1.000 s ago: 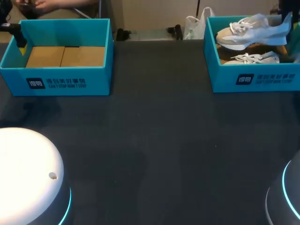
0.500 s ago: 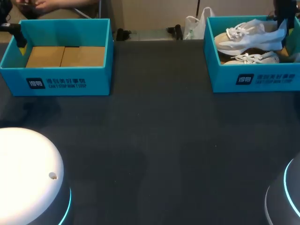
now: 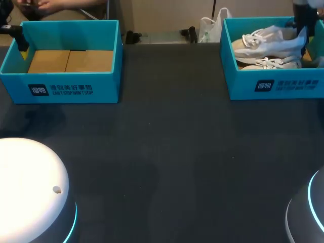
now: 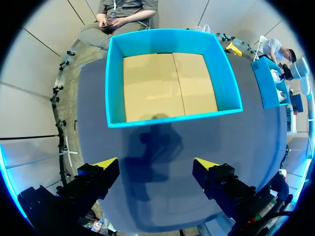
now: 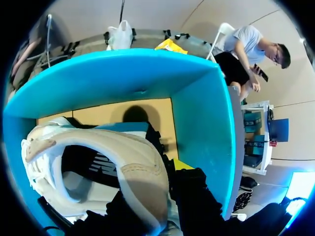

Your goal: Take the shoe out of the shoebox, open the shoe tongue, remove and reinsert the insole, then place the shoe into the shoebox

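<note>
- The shoebox (image 3: 273, 87) stands at the far right of the table (image 3: 172, 152). It is a blue-green box without lid, and two pale shoes are inside it.
- The shoe (image 3: 268, 41) is the upper one. It lies across the box with the toe toward the box's left wall and the heel toward the right, and the heel end is a little higher.
- The second shoe (image 3: 276, 62) lies under it, nearer to the front wall.
- The right gripper (image 5: 160, 189) is inside the shoebox at the heel of the shoe. It pinches the heel rim – one finger is inside the opening and one is outside. One yellow tip shows just beside the rim.
- The empty box (image 3: 61, 87) stands at the far left of the table, well apart from the shoebox. Only its brown cardboard floor is visible.
- The left gripper (image 4: 155, 164) hangs above the bare table just before the empty box – its fingers are spread wide and hold nothing.
</note>
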You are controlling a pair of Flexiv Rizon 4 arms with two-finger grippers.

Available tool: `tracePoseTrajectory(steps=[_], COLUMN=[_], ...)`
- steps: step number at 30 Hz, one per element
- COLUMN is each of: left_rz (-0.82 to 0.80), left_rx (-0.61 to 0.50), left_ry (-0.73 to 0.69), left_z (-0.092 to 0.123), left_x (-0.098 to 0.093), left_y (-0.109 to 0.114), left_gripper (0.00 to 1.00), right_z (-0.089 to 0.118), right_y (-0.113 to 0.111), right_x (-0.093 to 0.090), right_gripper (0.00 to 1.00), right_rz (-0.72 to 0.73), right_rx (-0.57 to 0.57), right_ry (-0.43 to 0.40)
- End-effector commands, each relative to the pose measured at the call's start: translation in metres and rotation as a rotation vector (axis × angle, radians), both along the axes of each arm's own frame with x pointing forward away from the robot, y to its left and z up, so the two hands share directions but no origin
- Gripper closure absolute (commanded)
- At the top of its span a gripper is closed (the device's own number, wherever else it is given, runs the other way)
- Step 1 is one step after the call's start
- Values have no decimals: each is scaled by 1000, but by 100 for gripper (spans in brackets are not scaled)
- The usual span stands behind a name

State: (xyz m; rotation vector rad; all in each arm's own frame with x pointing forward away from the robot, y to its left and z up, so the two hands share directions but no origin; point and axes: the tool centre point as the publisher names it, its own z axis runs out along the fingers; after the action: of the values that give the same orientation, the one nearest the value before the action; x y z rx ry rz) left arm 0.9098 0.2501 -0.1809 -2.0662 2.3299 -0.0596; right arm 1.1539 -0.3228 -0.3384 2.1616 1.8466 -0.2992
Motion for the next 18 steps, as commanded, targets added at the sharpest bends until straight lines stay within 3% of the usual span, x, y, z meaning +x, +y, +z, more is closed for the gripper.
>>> tracePoseTrajectory(steps=[1, 18], left_rz=[0, 0], left_rx=[1, 1], left_ry=[-1, -1], left_z=[0, 0], left_x=[-1, -1], left_y=[0, 0], left_gripper=[0, 0], right_z=[-8, -35], right_y=[0, -1], right_x=[10, 17], right_gripper=[100, 100], right_rz=[-10, -22], right_rx=[6, 13], right_ry=[13, 57])
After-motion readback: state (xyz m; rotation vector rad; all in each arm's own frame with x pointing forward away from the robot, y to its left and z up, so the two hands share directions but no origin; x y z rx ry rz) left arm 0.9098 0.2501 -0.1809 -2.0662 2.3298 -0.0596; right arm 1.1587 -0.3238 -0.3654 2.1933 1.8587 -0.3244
